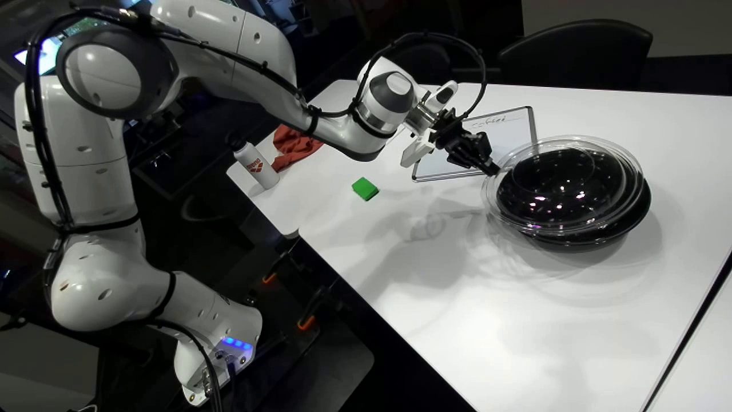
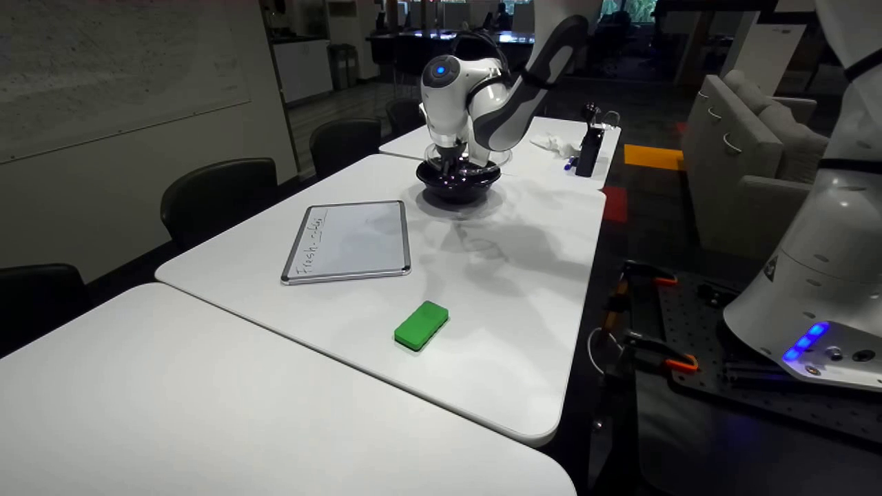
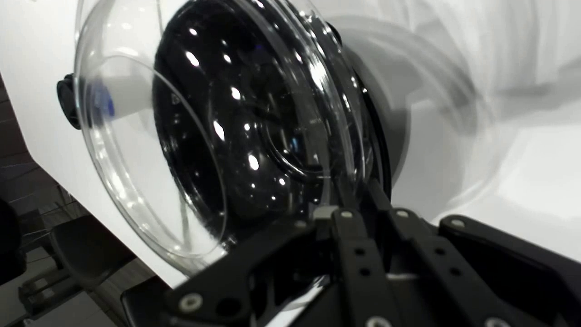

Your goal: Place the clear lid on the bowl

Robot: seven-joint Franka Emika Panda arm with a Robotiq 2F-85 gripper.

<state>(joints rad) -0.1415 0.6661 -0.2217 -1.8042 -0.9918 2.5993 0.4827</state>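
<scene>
1. In an exterior view, the black end effector (image 1: 493, 167) pinches the rim of the clear lid (image 1: 563, 184) near nine o'clock. The lid, a thin see-through disc with a raised rim, hangs over the glossy black bowl (image 1: 637, 209), which shows beyond it from three to six o'clock.
2. In an exterior view, the bowl's round, sloping wall stands on the smooth white bench (image 2: 496, 372). A grey-framed panel (image 2: 358, 238) with handwriting lies at its eight o'clock; a green block (image 2: 422, 325) sits well apart, nearer six.
3. In the wrist view, the fingers (image 3: 381, 200) stand almost together, the lid's edge between them. Sparkling highlights dot the bowl's polished surface through the plastic. Whether lid and bowl touch, I cannot tell.
</scene>
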